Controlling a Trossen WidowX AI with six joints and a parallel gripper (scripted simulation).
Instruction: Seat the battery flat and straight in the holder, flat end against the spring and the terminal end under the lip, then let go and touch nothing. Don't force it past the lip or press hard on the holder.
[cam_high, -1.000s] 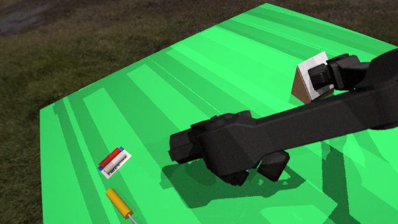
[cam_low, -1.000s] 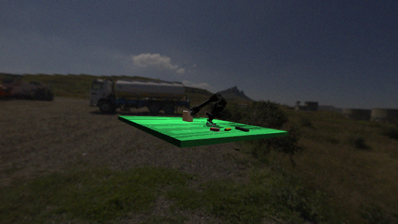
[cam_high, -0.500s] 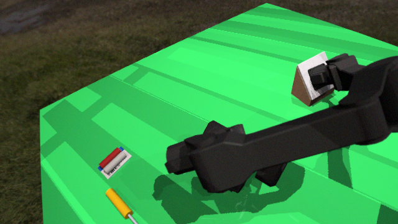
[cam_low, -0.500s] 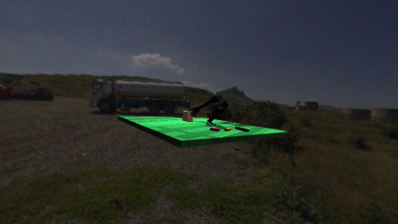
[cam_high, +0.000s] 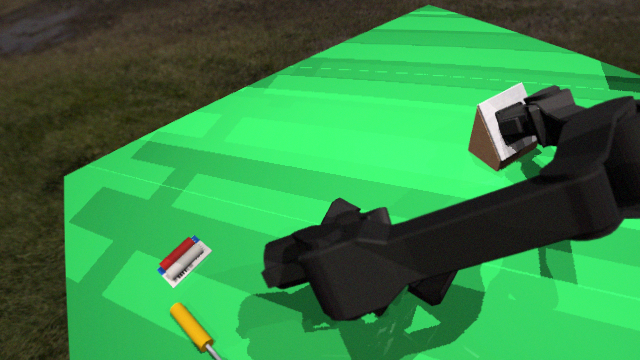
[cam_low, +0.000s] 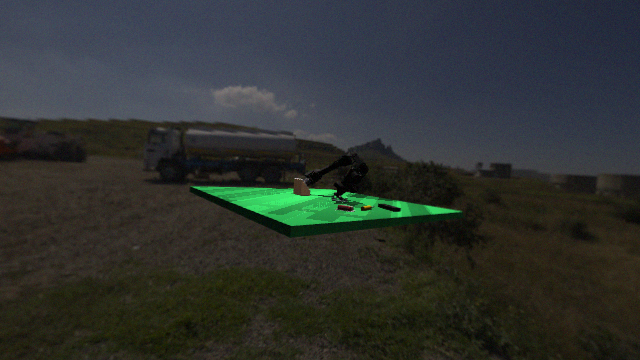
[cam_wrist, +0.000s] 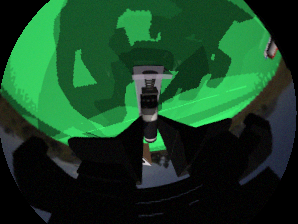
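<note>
The battery (cam_wrist: 150, 131), dark with a pale band, is held between the fingers of my gripper (cam_wrist: 149, 118) and lies lengthwise over the near part of the holder. The pale, open-topped holder (cam_wrist: 139, 92) lies on the green table, with its dark spring (cam_wrist: 149, 82) at the far end. The battery's far end is close to the spring; I cannot tell whether they touch. Its near end, with a silvery tip, sticks out toward the camera between the fingers. The lip is hidden. In the top view the arm hides the battery and holder.
A red cylinder (cam_high: 177, 252) and a white cylinder (cam_high: 185, 262) lie together at the left of the table. A yellow-handled screwdriver (cam_high: 190, 326) lies below them. A brown wedge (cam_high: 483, 140) with a white face stands at the back right, beside dark arm parts.
</note>
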